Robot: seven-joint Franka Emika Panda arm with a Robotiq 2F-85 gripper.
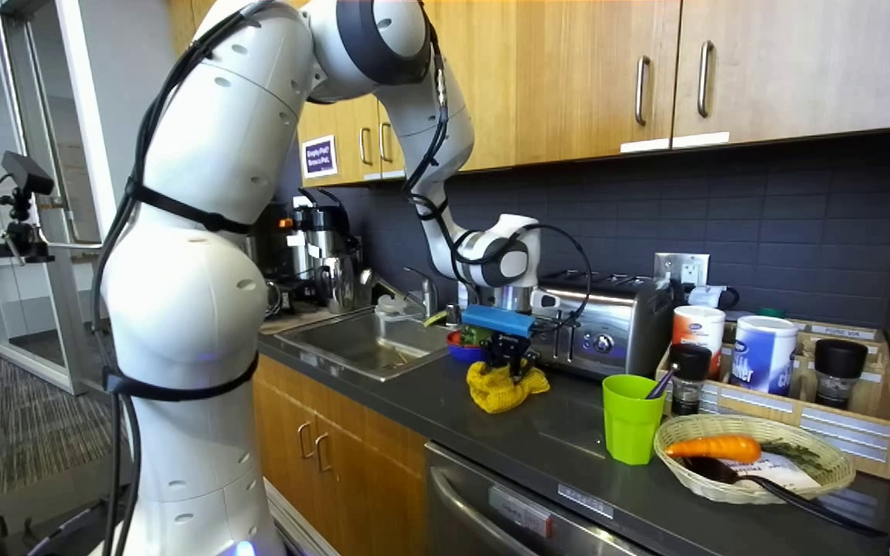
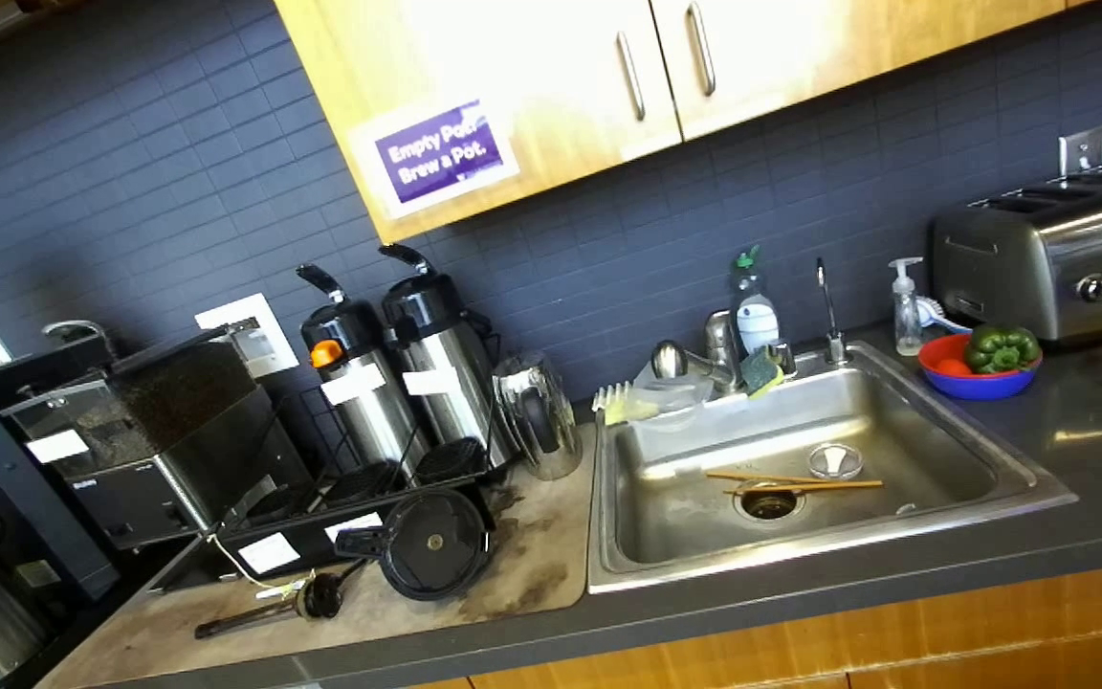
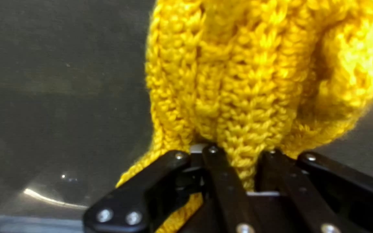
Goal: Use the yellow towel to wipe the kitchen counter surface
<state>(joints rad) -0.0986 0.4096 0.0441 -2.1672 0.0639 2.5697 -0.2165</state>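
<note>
A claw point(image 1: 512, 367) grips a bunched yellow towel point(image 1: 501, 391) over a dark kitchen worktop point(image 1: 541, 436), its grasp narrow on a pinch of the knit. The towel is directly below the claw, and in the wrist view it swells out past the tips in loose folds; whether those folds press on the worktop or hang just above it is hard to tell from these angles. A steel toaster point(image 1: 607, 336) stands behind the claw, toward the tiled wall point(image 1: 769, 224); near the claw on one side is a bowl point(image 2: 980, 386) holding a green pepper point(image 2: 1002, 350), with a sink point(image 2: 924, 459) beyond it. To the opposite side, apart from the claw, a lime-green cup point(image 1: 630, 425) stands upright just beside a wicker basket point(image 1: 711, 485). With the towel secured, the step in hand appears to be the wipe itself rather than the pick-up. The next move likely calls for light, even contact, then a level sweep across the bare stretch between bowl and cup, the pinch firm enough that the knit does not slip out and each pass turned short of the cup, the bowl and the toaster.
</note>
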